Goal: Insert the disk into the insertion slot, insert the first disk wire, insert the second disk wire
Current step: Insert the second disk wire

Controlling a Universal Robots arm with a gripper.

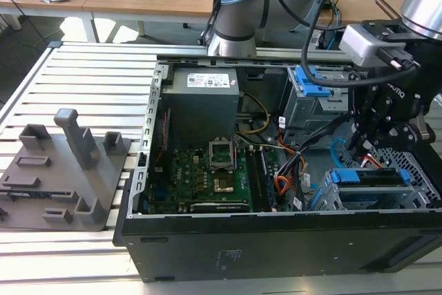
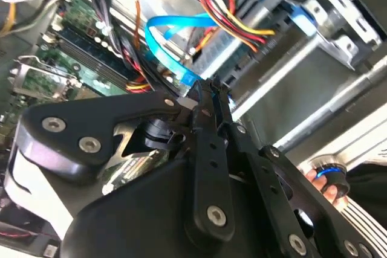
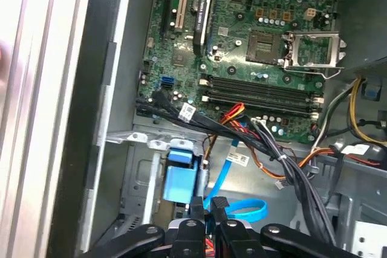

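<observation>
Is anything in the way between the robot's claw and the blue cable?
Nothing visible. In both wrist views the gripper has its fingertips pressed together right at the light blue cable, which loops out from between them. The bundle of black wires runs off to one side of it, not between them.

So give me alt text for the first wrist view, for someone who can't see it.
The black tool hangs inside an open computer case, its tips close together at a light blue cable that loops beside a blue latch. Beyond lie a green motherboard and black wire bundles.
</observation>
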